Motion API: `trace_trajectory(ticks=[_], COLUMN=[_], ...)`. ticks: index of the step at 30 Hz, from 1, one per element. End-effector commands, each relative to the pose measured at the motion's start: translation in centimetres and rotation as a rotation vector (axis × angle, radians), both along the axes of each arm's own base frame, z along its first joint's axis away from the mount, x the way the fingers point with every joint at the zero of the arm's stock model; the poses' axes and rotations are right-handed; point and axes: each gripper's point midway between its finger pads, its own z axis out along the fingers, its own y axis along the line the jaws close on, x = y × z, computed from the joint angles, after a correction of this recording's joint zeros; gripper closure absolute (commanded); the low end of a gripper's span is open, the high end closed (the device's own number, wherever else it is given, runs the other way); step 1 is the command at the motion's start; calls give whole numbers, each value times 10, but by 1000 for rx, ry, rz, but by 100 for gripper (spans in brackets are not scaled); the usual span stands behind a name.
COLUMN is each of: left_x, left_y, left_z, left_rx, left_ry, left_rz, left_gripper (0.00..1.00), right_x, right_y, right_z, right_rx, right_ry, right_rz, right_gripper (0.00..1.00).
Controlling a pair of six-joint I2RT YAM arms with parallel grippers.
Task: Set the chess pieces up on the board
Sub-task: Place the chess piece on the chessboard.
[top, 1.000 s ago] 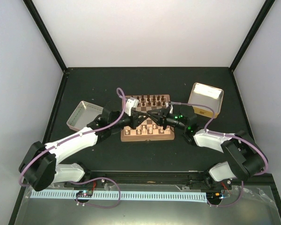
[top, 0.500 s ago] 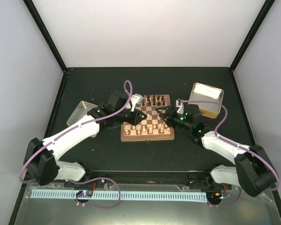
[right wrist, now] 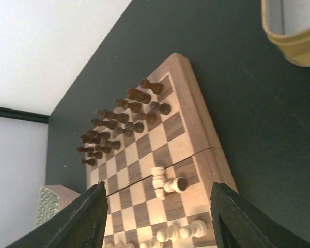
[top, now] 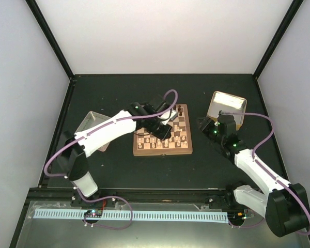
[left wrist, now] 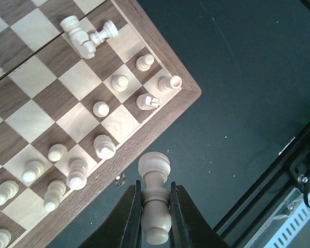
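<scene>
The board (top: 182, 149) lies mid-table, dark pieces (right wrist: 119, 119) ranked on its far rows and pale chess pieces (left wrist: 101, 146) standing along its near rows. Two pale pieces (right wrist: 165, 183) lie tipped over, touching, near the board's middle by its right edge; the left wrist view shows the same pair (left wrist: 88, 37). My left gripper (top: 163, 133) hangs over the board, shut on a pale chess piece (left wrist: 155, 201) that points head-out beyond the board's corner (left wrist: 191, 93). My right gripper (top: 202, 124) stands open and empty, just right of the board; its fingers (right wrist: 82, 222) frame the board.
A shallow grey tray (top: 90, 126) sits left of the board, partly under the left arm. A cream tin (top: 227, 108) stands at the back right, close behind my right gripper. Black frame posts and pale walls bound the dark table.
My right gripper opened and drew back to the right, off the board. The left arm swung right across the board, still shut on its pale piece.
</scene>
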Motion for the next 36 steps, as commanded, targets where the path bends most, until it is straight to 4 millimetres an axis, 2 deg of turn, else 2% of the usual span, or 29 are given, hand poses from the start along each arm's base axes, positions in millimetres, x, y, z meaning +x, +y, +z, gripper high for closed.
trace_trajectory(ticks=[1,5,8,14,23,31,36], left_x=[-8,-11,-11,-6,-1,5,8], left_y=[-2,-17,-18,-32,-27,-25,-29], left_z=[-11,-25,-42,-54,-82,-101,-105], left_rx=[156,221,281,326,463,511,510], left_ry=[0,12,21,12,22,4,-4], left_rz=[-52,-101,-115,-149,-159,-175,-171], left_gripper=[96,93,93,93,92,91,90], right_x=[1,1,1,1,-1,0,-1], right_y=[-16,-17,-18,-19,-19,-18,-17], right_z=[-5,-7,-7,-10,-11,-10,-11], right_rx=[-78,-87,-92,-85,-84,-68,-66], right_ry=[3,6,4,3,2,-1,2], right_rz=[-46,-51,-53,-59,-61,-61,-60], right_gripper=[44,44,44,44,44,44,44])
